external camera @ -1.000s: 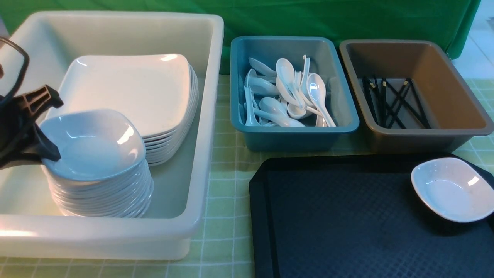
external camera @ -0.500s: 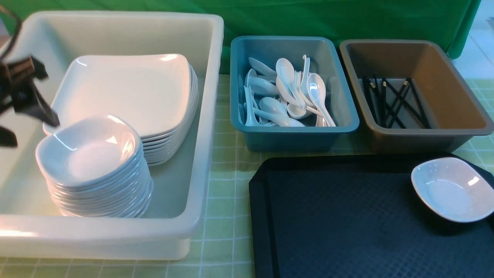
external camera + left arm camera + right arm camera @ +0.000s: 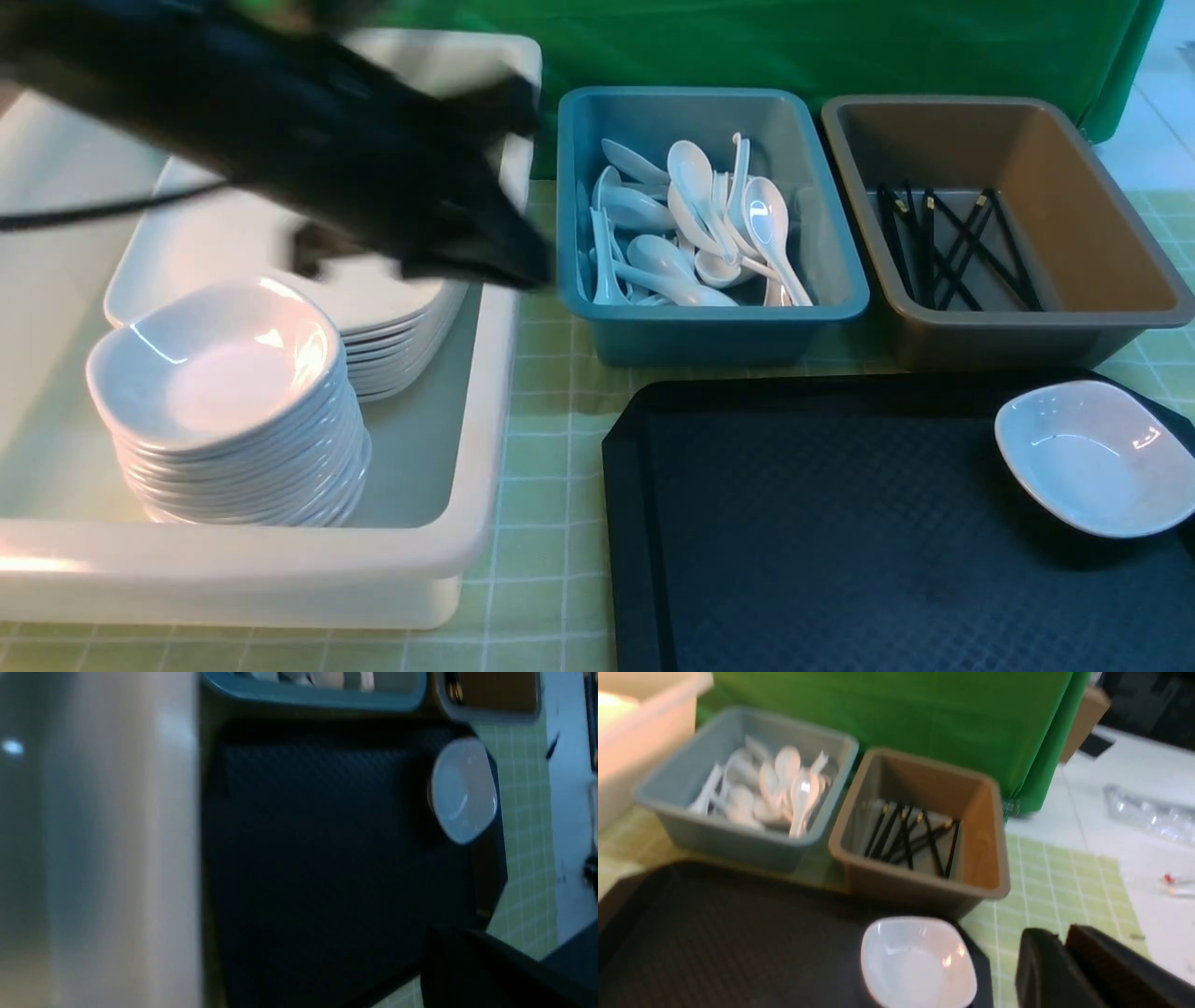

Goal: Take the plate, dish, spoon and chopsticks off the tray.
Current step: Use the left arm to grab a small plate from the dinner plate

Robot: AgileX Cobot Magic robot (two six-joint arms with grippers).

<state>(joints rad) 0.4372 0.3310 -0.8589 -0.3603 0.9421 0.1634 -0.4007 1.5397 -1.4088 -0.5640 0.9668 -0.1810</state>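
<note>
The left gripper (image 3: 534,265), clenched and holding nothing, swings over the inner side wall of the white tub (image 3: 467,560), blurred by motion. The remaining white dish (image 3: 1094,457) lies on the black tray (image 3: 803,541) by its far right corner, to the left gripper's right and closer to the robot's side. The dish's long axis runs slantwise, from far left to near right. The right gripper (image 3: 1057,937) appears only in its own wrist view, where it cannot be told whether its fingers are together; it is probably the nearer one and better placed for the pickup. Half a second earlier the left gripper stood parted at the tub's left side, beside the stacked dishes (image 3: 224,373); the dish on the tray has not moved. Clearing looks nearly done, with this dish apparently the last item.
</note>
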